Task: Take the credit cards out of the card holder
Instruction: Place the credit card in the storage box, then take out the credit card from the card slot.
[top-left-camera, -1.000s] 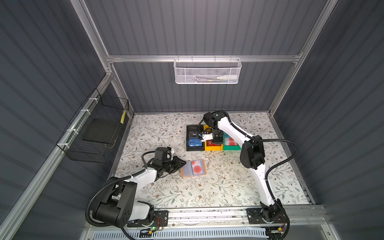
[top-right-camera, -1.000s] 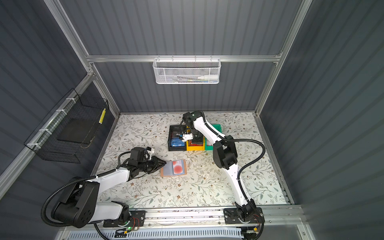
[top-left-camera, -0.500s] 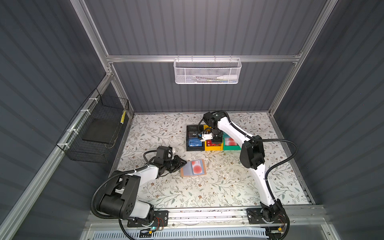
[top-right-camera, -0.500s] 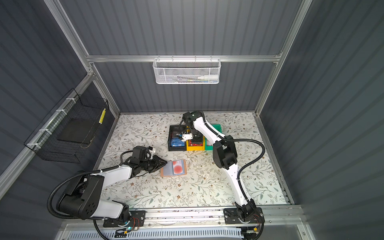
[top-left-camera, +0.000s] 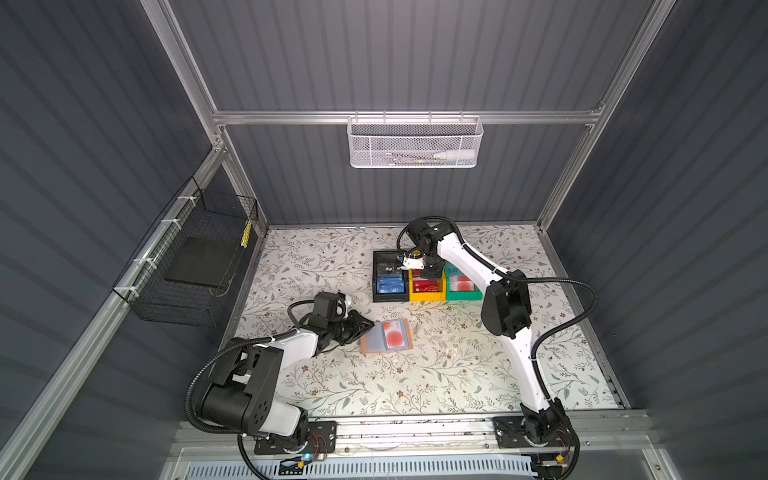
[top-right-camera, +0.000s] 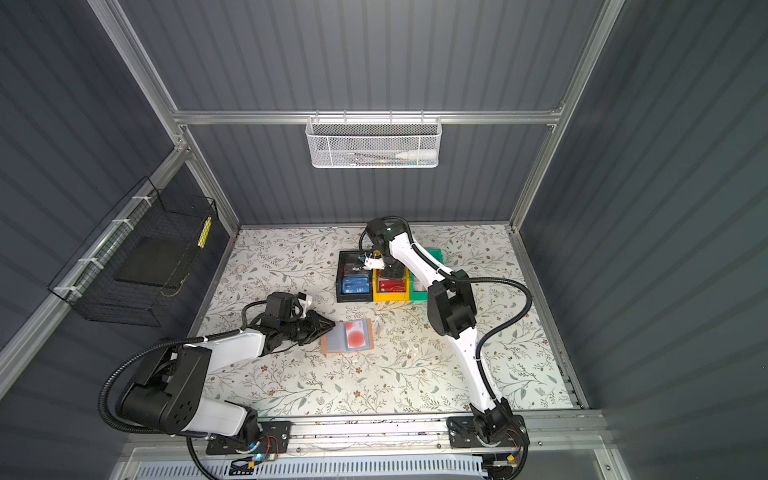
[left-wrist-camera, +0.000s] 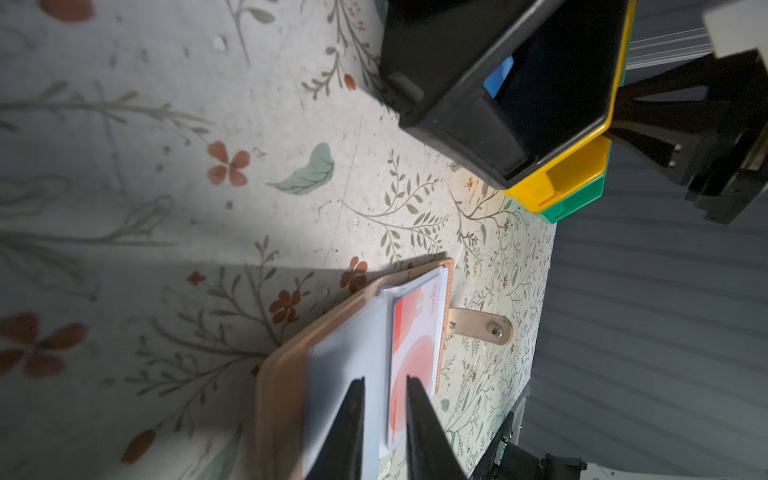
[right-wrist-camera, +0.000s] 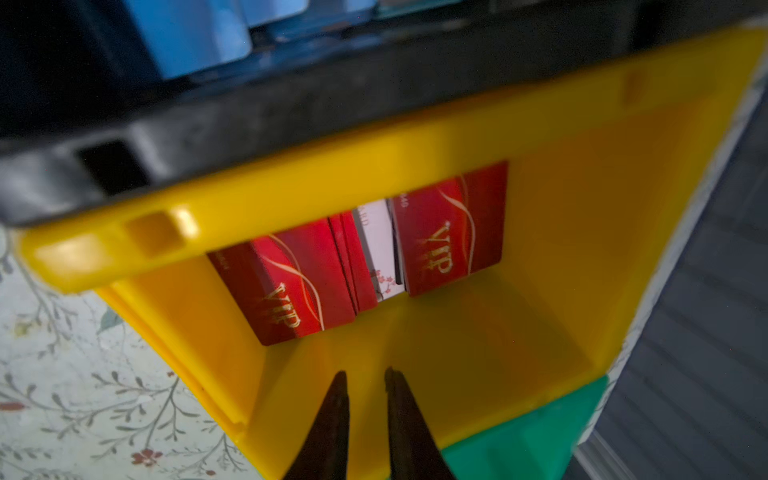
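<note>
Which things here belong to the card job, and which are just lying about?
Job: card holder, pale card in it, red cards, blue cards, black bin, yellow bin, green bin.
Idle: white mesh basket, black wire basket.

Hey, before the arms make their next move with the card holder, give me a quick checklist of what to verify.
1. Right gripper empty, jaws apart above the yellow bin: ok.
2. Red cards lying inside the yellow bin: ok.
3. Card holder lying open: ok.
4. All cards out: not ok, the pale card sits in its sleeve.
5. Left gripper pinning the holder: cannot tell; jaws narrowly apart over the sleeve.
</note>
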